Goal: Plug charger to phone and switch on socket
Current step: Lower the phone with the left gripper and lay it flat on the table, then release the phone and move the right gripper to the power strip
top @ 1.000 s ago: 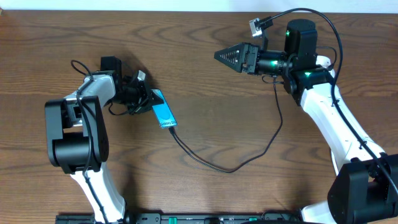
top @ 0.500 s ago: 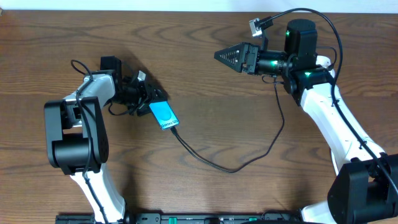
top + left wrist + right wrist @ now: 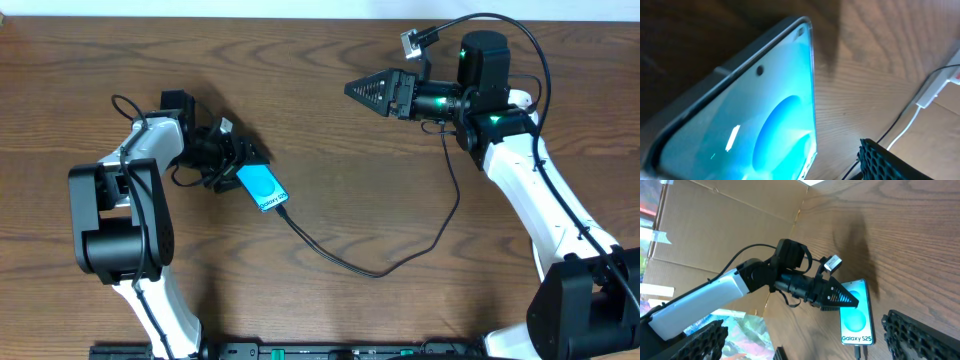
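Observation:
The phone [image 3: 262, 186] lies flat on the table with its cyan screen up; its "Galaxy S25" strip reads in the right wrist view [image 3: 856, 325]. The charger [image 3: 340, 263], a thin black cable, is plugged into the phone's lower end [image 3: 858, 353] and loops right across the wood. My left gripper [image 3: 237, 162] is open around the phone's upper end. One finger [image 3: 890, 162] stands off the phone's edge and the other is hidden. A white corner of the socket [image 3: 955, 72] with a red mark shows at the left wrist view's right edge. My right gripper [image 3: 365, 92] hangs open, empty.
A white adapter [image 3: 928, 96] with a thin white lead lies near the socket. Cardboard walls [image 3: 730, 220] stand beyond the table's side edges. The right arm's base [image 3: 560, 290] occupies the right side, the left arm's base [image 3: 120, 230] the left.
My left gripper has opened. The phone, held by its upper end a second ago, now lies flat. The right arm has not moved.

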